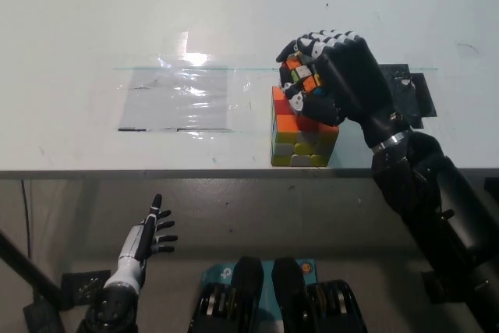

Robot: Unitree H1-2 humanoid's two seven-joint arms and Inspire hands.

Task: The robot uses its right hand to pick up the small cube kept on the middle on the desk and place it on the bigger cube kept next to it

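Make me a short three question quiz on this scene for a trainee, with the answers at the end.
1. True or false: the right robot hand holds the small cube.
2. Where is the small cube relative to the big cube? A) beside it on the desk B) over its top C) under the desk
3. Fill in: the left robot hand hangs ____ the desk edge, fingers apart.

Key: 1 true; 2 B; 3 below.
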